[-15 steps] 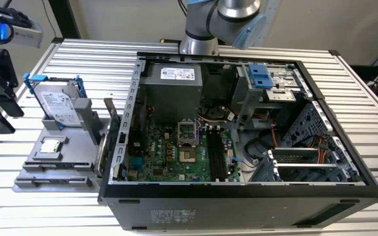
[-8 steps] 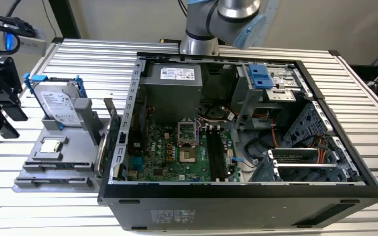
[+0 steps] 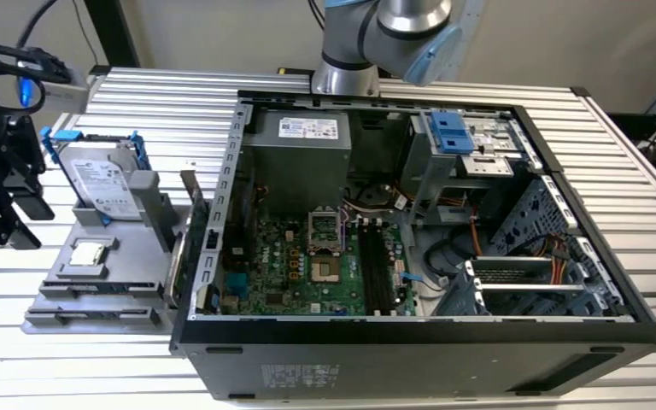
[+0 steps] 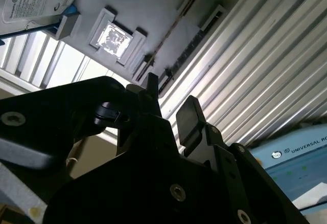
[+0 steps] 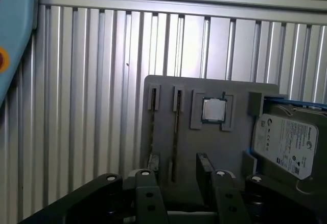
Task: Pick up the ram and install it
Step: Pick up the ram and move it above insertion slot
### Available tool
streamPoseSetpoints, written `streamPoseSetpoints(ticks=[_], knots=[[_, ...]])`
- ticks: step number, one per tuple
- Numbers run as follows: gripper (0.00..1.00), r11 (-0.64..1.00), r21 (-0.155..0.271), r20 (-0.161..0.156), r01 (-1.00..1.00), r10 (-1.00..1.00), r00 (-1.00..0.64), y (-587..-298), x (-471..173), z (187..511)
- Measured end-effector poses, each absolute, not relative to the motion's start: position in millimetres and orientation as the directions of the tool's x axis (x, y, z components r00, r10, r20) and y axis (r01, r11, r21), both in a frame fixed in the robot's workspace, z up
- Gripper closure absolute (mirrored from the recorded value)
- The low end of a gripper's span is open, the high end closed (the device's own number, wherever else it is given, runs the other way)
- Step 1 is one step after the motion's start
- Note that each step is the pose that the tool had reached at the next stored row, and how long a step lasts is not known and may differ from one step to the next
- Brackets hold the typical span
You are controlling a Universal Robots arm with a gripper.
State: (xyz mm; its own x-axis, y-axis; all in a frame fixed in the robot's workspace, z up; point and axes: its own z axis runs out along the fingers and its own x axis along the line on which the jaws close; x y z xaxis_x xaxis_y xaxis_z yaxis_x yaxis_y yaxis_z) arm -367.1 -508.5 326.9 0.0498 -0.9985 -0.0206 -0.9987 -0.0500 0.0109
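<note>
While gripper (image 5: 180, 175) hovers over gray fixture tray (image 5: 235, 150), fingers (image 5: 147, 196) stand apart, nothing between them; ram (image 5: 176, 132) stands on edge in tray slot, free of fingers, between neighbouring slot (image 5: 153, 98) and square silver chip (image 5: 213, 109); hard drive (image 5: 286, 143) with blue clips just beyond chip; in exterior view, tray lies at 9 o'clock from open computer case (image 3: 419, 333); arm base (image 3: 348, 73) at 12 o'clock.

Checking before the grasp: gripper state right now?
Gripper: open, holding nothing. The ram stands in the gray tray.
</note>
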Motion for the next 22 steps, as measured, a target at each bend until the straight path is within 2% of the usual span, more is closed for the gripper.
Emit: streamPoseSetpoints(ticks=[22], knots=[[0.0, -0.05, 0.011, -0.021, -0.999, -0.999, 0.05, -510.9, -368.2, 286.8]])
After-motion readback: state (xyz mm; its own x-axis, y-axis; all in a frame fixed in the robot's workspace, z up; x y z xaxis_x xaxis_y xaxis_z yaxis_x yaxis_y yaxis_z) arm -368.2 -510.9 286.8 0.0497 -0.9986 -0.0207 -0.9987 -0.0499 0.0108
